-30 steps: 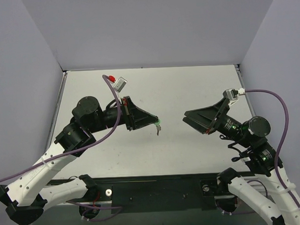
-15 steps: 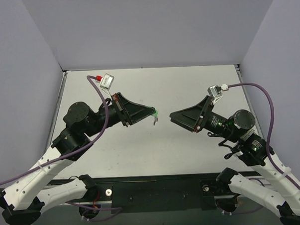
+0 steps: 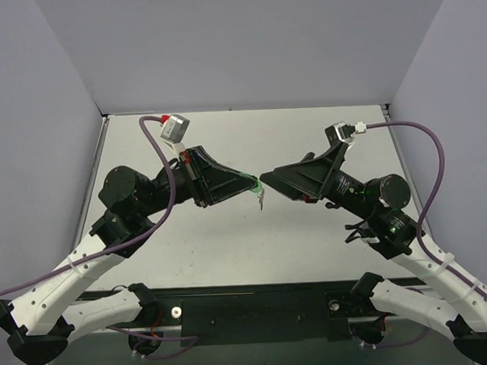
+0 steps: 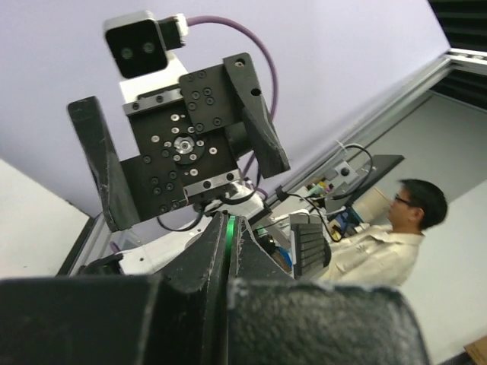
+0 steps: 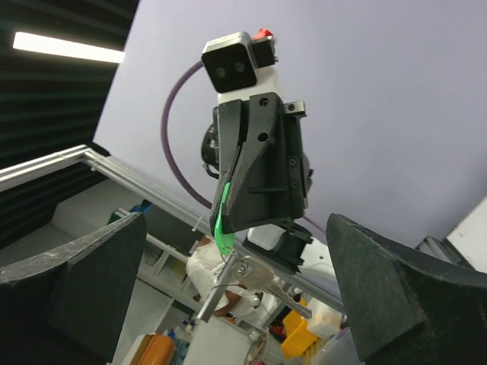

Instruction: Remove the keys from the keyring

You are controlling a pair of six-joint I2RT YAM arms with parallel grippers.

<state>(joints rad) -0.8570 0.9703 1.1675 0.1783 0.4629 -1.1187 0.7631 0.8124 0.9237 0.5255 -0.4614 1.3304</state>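
Keyring [image 5: 221, 222] is being clamped in left end effector [image 3: 252, 183], keys [image 5: 242, 271] being flanked by parted right end effector [image 3: 268, 180], which likely needs closing.

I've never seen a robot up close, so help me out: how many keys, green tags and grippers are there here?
Keys: 2, the silver keys hanging under the tag.
Green tags: 1, the keyring, pinched in the left gripper.
Grippers: 2, that one and the open right gripper.
Total: 5.
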